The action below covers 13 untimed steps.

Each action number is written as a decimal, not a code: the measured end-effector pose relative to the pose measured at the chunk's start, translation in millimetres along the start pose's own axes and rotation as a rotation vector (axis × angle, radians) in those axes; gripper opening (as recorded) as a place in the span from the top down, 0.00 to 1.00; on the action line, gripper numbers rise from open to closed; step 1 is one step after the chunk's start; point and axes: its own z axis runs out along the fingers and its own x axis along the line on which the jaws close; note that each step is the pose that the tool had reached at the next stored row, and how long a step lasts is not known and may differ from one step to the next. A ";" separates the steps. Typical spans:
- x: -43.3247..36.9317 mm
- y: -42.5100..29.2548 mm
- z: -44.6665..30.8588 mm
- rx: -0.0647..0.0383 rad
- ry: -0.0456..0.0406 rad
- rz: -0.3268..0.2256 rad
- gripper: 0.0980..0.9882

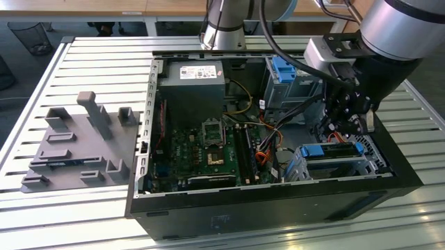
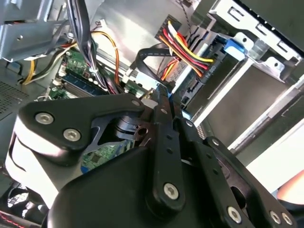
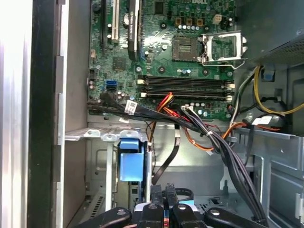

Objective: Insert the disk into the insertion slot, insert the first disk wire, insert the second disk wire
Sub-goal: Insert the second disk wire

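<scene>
Slatted metal table (image 1: pixel 90 62) carries the open computer case (image 1: pixel 278 200); inside, the gripper (image 2: pixel 161 92) (fingers almost together) hovers above the disk (image 1: pixel 332 151).

Exterior view: high, angled down on the open computer case (image 1: pixel 278 198) from outside it. First wrist view: inside the case, facing the motherboard (image 3: pixel 180 52). Second wrist view: very close behind the gripper (image 2: pixel 164 92); both wrist views share the gripper and wire bundle (image 3: pixel 209 137).

A green motherboard (image 1: pixel 212 151) sits inside the black computer case (image 1: pixel 278 203), with the bright blue carrier of the disk (image 1: pixel 332 150) at the exterior view's lower right. Red, yellow and orange wires (image 2: pixel 183 45) run across the second wrist view's upper middle, beside the black gripper (image 2: pixel 164 102). The grey fixture plate (image 1: pixel 80 151) lies on the pale slatted table (image 1: pixel 90 62).
</scene>
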 end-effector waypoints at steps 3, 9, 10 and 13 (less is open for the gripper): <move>1.3 0.0 -0.1 0.000 0.0095 0.000 0.94; 4.3 0.1 0.5 0.000 0.0101 0.000 0.94; 4.6 0.1 0.6 0.000 0.0100 0.000 0.94; 5.6 0.1 0.8 0.000 0.0101 0.000 0.94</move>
